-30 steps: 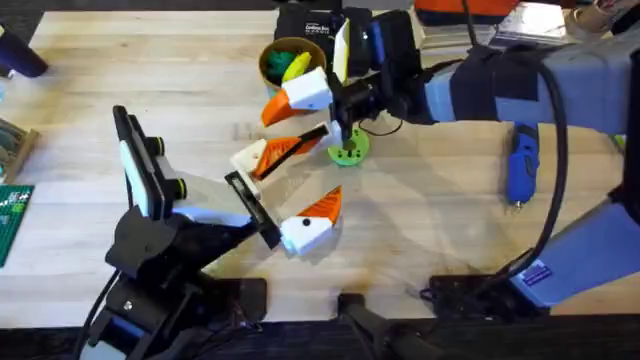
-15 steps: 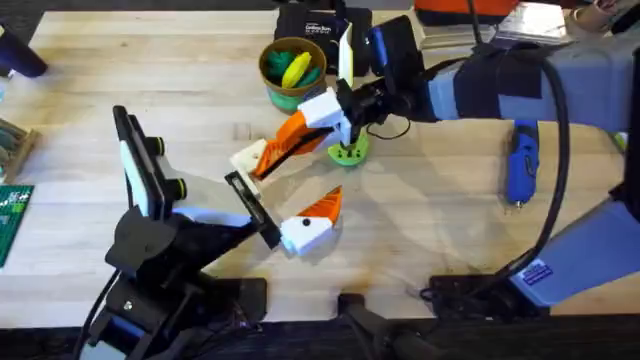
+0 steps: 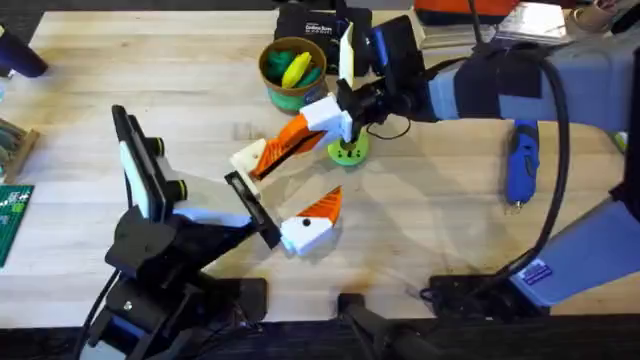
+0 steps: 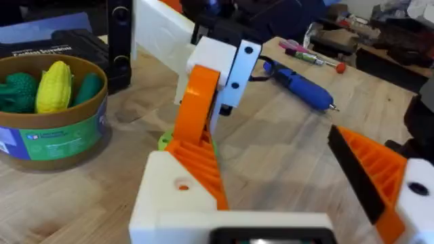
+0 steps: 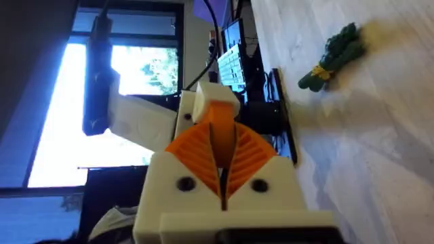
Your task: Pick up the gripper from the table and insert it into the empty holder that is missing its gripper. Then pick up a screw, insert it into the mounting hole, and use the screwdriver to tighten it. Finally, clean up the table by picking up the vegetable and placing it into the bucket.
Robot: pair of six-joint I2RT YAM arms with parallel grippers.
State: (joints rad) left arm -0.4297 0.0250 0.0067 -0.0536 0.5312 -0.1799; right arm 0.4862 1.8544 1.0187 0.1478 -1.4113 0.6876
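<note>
Right gripper (image 3: 335, 118) clamped on the stiff, light orange gripper (image 3: 290, 135); I keep hold on its ribbed flanks. Left gripper (image 3: 262, 205): wide open.

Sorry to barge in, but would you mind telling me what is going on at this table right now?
The right gripper holds an orange gripper wedge, its low end meeting a white block at the left gripper's jaws. The left gripper sits nearer the front edge. The blue screwdriver lies untouched off to the right. The bucket holds toy food, and a green vegetable bundle lies on the table in the right wrist view.
</note>
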